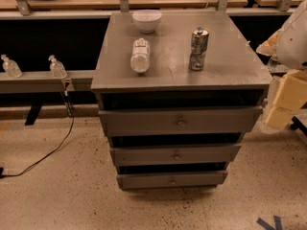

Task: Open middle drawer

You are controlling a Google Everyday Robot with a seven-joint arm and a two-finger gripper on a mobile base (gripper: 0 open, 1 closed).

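Note:
The grey cabinet [225,61] stands in the middle of the camera view with three alike drawers. The middle drawer [144,155] is the second front, flat and grey, with a small round knob [176,155] at its centre. Its front lines up with the top drawer [144,122] above and the bottom drawer [144,181] below. My gripper [280,113] is the cream part of the arm at the right edge, to the right of the cabinet and higher than its top, apart from all the drawers.
On the cabinet top stand a white bowl [147,20], a plastic bottle [140,55] on its side and an upright can [198,48]. A black cable [53,150] runs over the floor at the left. Two small bottles [57,67] sit on a ledge behind.

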